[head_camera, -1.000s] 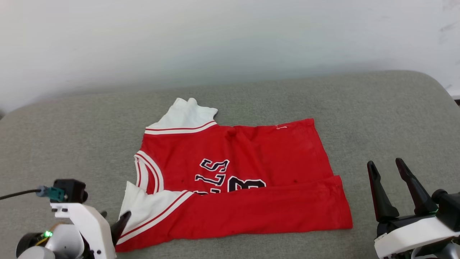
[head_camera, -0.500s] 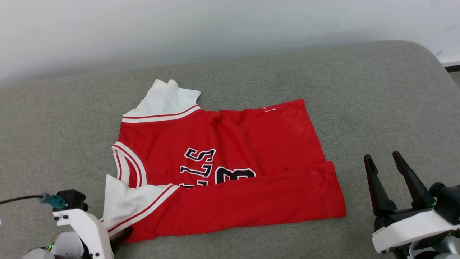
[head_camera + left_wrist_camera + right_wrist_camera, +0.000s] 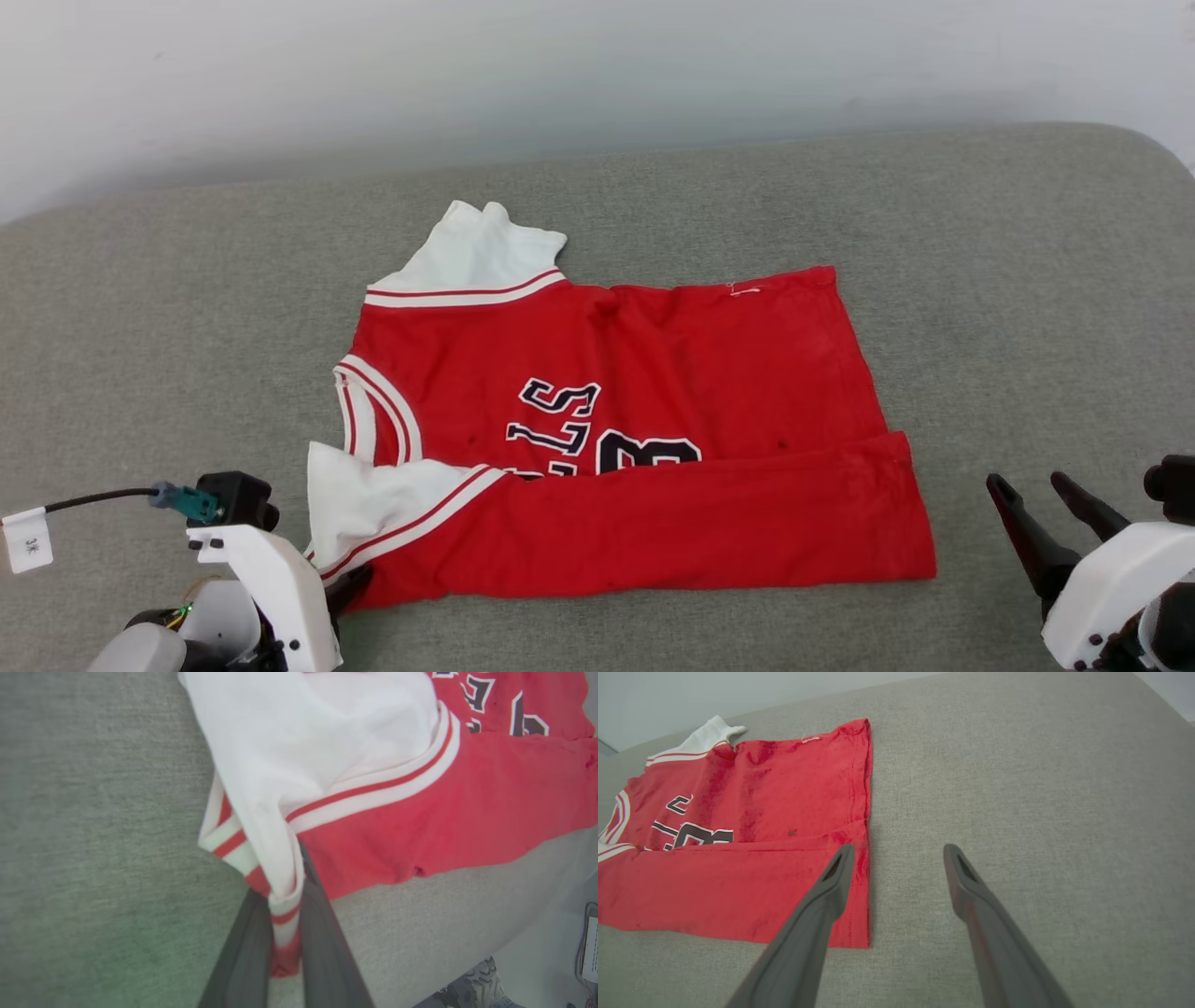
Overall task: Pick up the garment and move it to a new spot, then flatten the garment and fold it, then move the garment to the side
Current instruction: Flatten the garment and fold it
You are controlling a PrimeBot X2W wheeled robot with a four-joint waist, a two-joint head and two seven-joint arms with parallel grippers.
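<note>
The garment [image 3: 653,411] is a red jersey with white sleeves and black lettering, lying flat on the grey cushion with its near long edge folded over. My left gripper [image 3: 350,590] sits at the garment's near left corner. In the left wrist view the left gripper [image 3: 285,956] is shut on the garment [image 3: 420,812], pinching the striped sleeve hem between both fingers. My right gripper [image 3: 1041,499] stands open at the lower right, apart from the cloth. Seen from the right wrist, the right gripper [image 3: 896,851] hovers open just beyond the hem corner of the garment [image 3: 738,858].
The grey cushion [image 3: 1027,308] stretches wide around the jersey, with a pale wall [image 3: 597,75] behind it. A cable with a white tag [image 3: 23,541] runs off my left wrist. The cushion's near edge [image 3: 514,896] and floor show in the left wrist view.
My left gripper has shut on the sleeve hem at the near left corner. The right gripper has dropped lower in the head view. The head camera has shifted, moving the whole picture.
</note>
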